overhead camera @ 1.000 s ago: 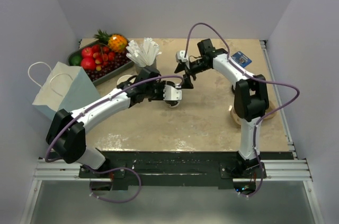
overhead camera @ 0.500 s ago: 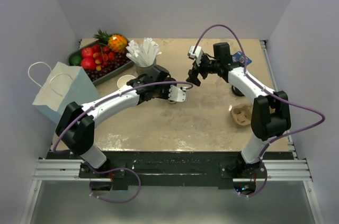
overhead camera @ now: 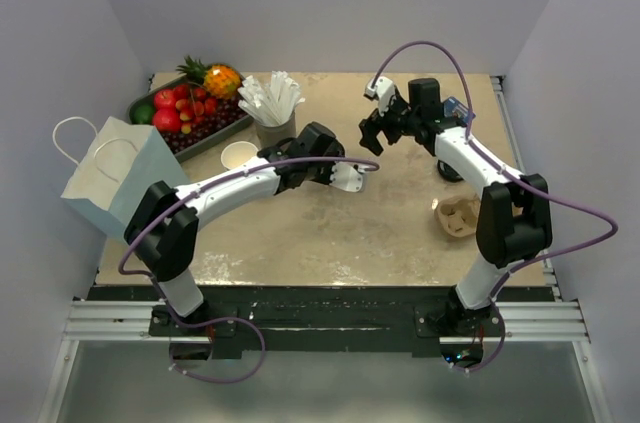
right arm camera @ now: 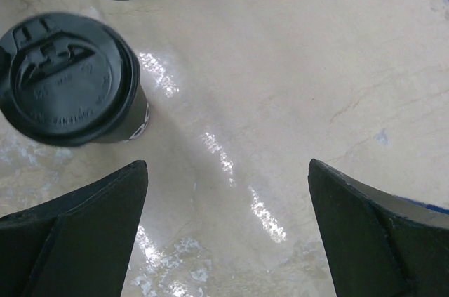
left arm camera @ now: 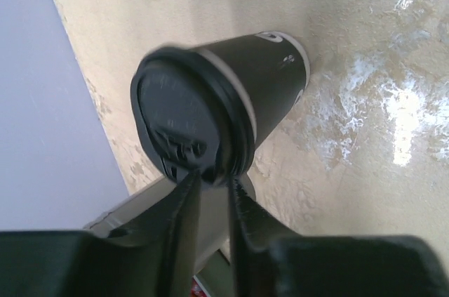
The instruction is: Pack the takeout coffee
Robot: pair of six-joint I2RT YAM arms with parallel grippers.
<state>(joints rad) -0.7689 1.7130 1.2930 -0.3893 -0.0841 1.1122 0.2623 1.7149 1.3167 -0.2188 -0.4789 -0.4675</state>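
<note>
Coffee: the takeout coffee stands upright on the tabletop, near the middle. It is dark brown and has a black lid on top.
Left pincer: the left pincer is right at the edge of the lid. Its two fingers are almost together, with only a thin gap. I cannot tell if they pinch the lid or just sit beside it.
Right pincer: the right pincer is spread wide and holds nothing. It hangs over bare tabletop, near the coffee but not touching it.
Grey cup: the grey cup of white sticks stands close to the coffee.
Cup with no lid: the cup with no lid sits just beside the grey cup.
Paper bag: the paper bag stands at the left edge, well apart from the coffee.
Fruit tray: the fruit tray is in the far left corner, behind the bag.
</note>
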